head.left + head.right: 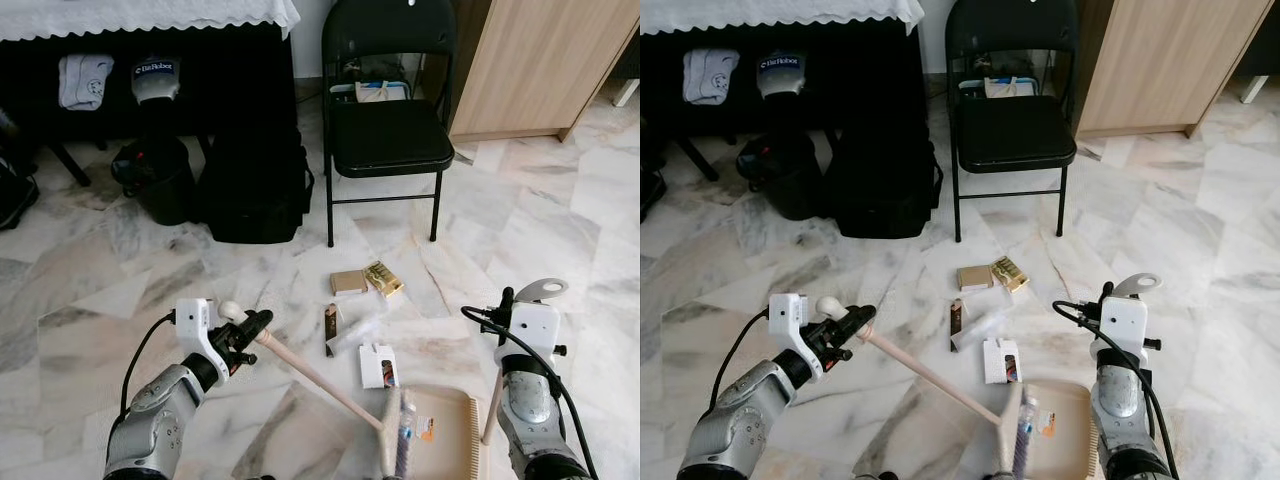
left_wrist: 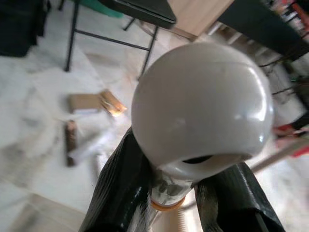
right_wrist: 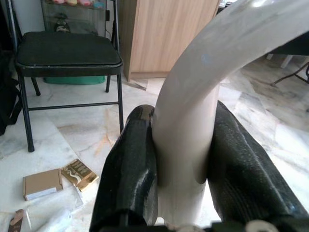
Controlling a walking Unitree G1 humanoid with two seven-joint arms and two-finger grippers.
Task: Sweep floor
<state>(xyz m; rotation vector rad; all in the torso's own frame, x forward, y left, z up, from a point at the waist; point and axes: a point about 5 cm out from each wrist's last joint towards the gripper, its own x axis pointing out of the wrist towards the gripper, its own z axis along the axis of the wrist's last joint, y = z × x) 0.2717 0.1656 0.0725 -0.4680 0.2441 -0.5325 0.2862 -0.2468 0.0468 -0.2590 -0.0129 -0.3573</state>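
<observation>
Marble floor before a black folding chair and a wooden cabinet. The left hand is clenched on the top of the broom, just below its rounded white knob; the wooden handle slants down from that hand to the brush head, which rests at the open edge of the dustpan. The right hand is clenched on the pale upright handle of the dustpan, whose beige tray lies flat on the floor between the two arms. Litter lies on the floor between the chair and the dustpan: a brown cardboard box, a gold packet touching it, a dark brown wrapper, a clear plastic wrapper and a small white carton near the brush head. A black backpack and a black bin stand to the left of the chair, under a cloth-covered surface.
</observation>
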